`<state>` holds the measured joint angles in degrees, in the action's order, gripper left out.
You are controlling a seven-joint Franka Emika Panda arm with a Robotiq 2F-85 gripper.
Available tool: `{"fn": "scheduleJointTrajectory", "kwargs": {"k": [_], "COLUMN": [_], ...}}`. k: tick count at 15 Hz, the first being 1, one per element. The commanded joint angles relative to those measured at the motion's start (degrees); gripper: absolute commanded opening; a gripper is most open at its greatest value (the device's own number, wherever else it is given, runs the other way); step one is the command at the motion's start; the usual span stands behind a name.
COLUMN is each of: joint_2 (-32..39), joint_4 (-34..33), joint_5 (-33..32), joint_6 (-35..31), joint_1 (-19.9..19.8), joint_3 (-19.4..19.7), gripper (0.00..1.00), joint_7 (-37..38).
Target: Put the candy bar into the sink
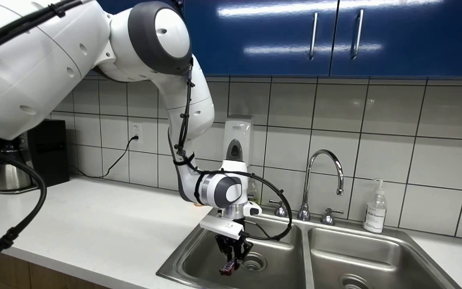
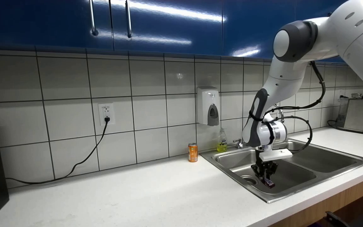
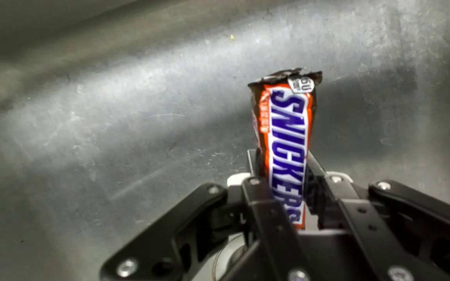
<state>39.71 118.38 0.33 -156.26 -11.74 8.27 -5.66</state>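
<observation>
The candy bar [image 3: 287, 125] has a dark wrapper with an orange-edged white label and purple letters. It is between the two fingers of my gripper [image 3: 283, 168], which is shut on it, and its far end sticks out past the fingertips. In both exterior views my gripper [image 1: 235, 251] [image 2: 264, 171] points down inside the left-hand basin of the steel sink [image 1: 281, 251] [image 2: 295, 176], near its round drain [image 1: 254, 263]. The candy bar [image 1: 227, 268] [image 2: 269, 183] is low over the basin floor. I cannot tell whether it touches the floor.
The divider [image 1: 306, 257] and right-hand basin [image 1: 351, 249] lie beside. A gooseneck faucet [image 1: 307, 188] and handles stand behind. A soap pump bottle [image 1: 375, 210], a dish soap bottle [image 2: 222, 142] and an orange can [image 2: 193, 152] stand near the sink. The white counter [image 2: 156, 189] adjoins it.
</observation>
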Motion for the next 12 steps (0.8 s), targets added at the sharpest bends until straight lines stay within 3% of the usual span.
{"fn": "scheduleJointTrajectory", "kwargs": {"k": [1, 12], "joint_2": [2.8, 9.3], "joint_4": [-2.0, -6.9], "joint_5": [0.5, 0.2], "joint_6": [-1.7, -1.3], "joint_1": [-1.9, -2.5], "joint_3": [-0.7, -0.6], "gripper": [0.07, 0.07], "joint_7": [0.2, 0.5]}}
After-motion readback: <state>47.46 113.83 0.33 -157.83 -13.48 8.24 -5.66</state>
